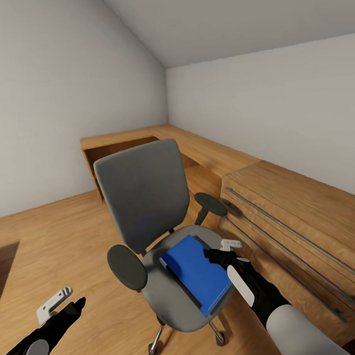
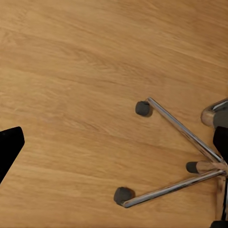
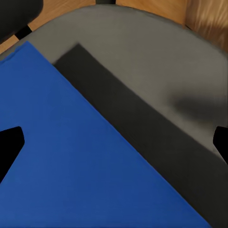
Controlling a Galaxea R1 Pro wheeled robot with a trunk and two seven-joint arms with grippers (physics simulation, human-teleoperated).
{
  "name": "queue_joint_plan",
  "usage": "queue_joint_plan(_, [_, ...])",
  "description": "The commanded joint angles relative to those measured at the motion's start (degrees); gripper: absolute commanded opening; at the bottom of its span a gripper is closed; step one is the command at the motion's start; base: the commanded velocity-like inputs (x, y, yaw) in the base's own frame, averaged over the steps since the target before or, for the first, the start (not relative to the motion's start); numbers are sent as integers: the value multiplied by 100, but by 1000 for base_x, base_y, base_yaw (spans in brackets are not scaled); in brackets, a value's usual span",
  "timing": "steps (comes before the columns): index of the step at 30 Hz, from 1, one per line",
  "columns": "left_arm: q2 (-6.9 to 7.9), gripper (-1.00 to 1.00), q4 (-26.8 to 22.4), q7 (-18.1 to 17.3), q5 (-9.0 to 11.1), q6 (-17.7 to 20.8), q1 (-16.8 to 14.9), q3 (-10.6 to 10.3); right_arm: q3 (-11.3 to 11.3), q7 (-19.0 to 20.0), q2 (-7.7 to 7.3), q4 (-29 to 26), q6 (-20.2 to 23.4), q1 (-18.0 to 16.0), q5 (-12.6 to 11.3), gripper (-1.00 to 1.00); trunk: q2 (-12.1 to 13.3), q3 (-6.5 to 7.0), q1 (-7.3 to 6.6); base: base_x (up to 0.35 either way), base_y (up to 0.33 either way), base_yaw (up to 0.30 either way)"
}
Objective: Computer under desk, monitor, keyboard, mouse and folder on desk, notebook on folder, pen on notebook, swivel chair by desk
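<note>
Beside wooden chest (image 1: 304, 217): swivel chair (image 1: 147, 200) holds folder (image 1: 198, 272) | right gripper (image 1: 223, 250) jaws released above | left gripper (image 1: 62, 303) released

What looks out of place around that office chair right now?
The blue folder lies askew on the swivel chair seat, on top of a dark flat thing, one corner just short of the seat's front edge. It belongs on a desk. The right pincer hovers open over it.

Light wooden chest (image 1: 300, 228), long bar handles; wooden floor (image 1: 61, 241); white walls (image 1: 48, 90).
</note>
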Motion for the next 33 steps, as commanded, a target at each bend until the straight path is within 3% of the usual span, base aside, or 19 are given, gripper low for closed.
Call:
queue_joint_plan(1, [2, 100, -8, 46, 61, 15, -3, -4, 22, -53, -3, -5, 16, -3, -59, 100, -44, -24, 22, 0, 0, 0])
queue_joint_plan(23, [-6, 100, -8, 64, 59, 15, -3, -10, 22, -53, 5, -7, 9, -3, -35, 100, -926, -419, 505, 0, 0, 0])
queue_joint_plan(33, [9, 100, 0, 35, 59, 24, -3, -10, 22, -54, -2, -7, 7, -3, -31, 100, -926, -419, 505, 0, 0, 0])
